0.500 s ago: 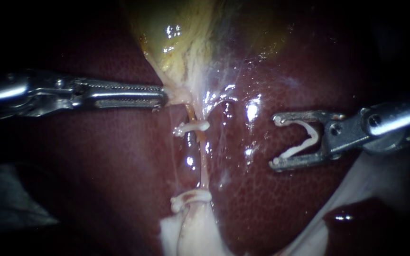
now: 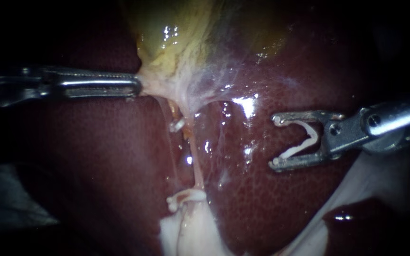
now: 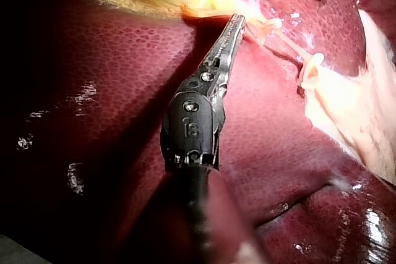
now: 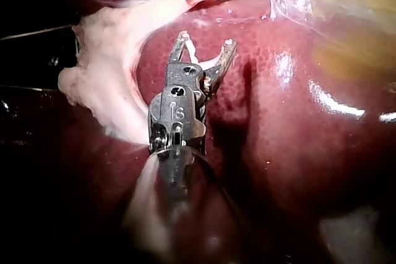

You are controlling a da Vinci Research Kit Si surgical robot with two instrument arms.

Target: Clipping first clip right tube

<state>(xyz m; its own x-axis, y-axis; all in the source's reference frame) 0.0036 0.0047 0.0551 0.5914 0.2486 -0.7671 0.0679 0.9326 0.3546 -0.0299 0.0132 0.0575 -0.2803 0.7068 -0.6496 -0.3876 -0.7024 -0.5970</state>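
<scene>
The left instrument (image 2: 137,88) is seen with its jaws clamped together on pale tissue at the narrow end of the gallbladder (image 2: 176,42), which is drawn taut toward that side. In the left wrist view the same grip (image 3: 237,23) is shown from behind, and fine teeth along the jaw edge can be made out there, which the endoscope view also shows.

The right instrument (image 2: 274,142) is held well apart from the tube, over the liver (image 2: 271,213). Its jaws are spread wide, and a white clip (image 2: 313,137) is cradled between them, bent in a V with one leg against each jaw. In the right wrist view (image 4: 205,40) this clip (image 4: 190,47) is only partly seen.

Between the two instruments a thin pale tube (image 2: 196,166) is stretched from the gallbladder down to a mass of whitish tissue (image 2: 191,234). An upper clip (image 2: 176,125) and a lower clip (image 2: 182,199) are seen on or beside it. A fainter strand lies just beside it, and which of the two is the right tube cannot be told.

Both instruments are shown together only by the endoscope; each wrist view shows its own alone. The whitish tissue (image 4: 105,81) is seen most fully beside the right instrument.
</scene>
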